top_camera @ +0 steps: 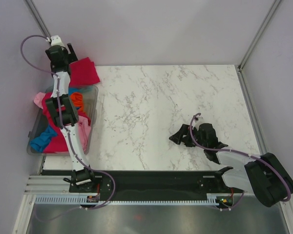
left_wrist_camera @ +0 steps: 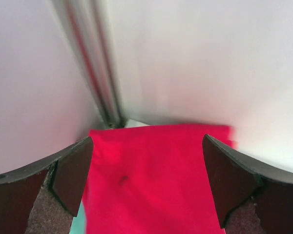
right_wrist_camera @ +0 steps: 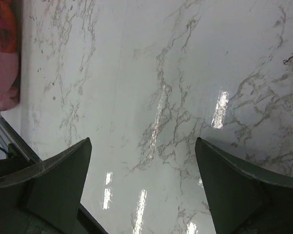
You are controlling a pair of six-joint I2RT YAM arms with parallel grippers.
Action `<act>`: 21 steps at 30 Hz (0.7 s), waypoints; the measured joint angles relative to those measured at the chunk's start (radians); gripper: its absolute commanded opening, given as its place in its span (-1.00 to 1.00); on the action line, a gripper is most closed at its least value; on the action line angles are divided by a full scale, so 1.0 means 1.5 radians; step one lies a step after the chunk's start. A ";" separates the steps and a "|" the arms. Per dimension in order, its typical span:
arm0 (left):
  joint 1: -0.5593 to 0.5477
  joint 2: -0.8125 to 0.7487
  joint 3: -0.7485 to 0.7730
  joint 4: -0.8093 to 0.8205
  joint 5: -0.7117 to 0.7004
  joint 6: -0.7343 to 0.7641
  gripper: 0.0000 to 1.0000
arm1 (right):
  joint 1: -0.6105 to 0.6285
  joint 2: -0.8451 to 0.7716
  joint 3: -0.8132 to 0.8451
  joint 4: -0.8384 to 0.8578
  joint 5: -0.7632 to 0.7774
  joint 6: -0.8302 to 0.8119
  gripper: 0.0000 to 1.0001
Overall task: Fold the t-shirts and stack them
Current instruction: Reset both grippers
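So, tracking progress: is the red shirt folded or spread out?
Folded: the red shirt lies as a compact, straight-edged rectangle with no sleeves showing.

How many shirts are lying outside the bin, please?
1: the red shirt at the table's far-left corner, beneath the open left hand. The other shirts are heaped in the bin. None seems hidden.

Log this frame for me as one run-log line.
left gripper: open, above red t-shirt at far-left corner | right gripper: open, above marble table | other t-shirts: heaped in bin
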 measured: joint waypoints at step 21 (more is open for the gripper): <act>-0.219 -0.871 -0.624 -0.228 0.052 -0.223 0.99 | 0.000 -0.105 -0.052 -0.033 0.033 0.011 0.93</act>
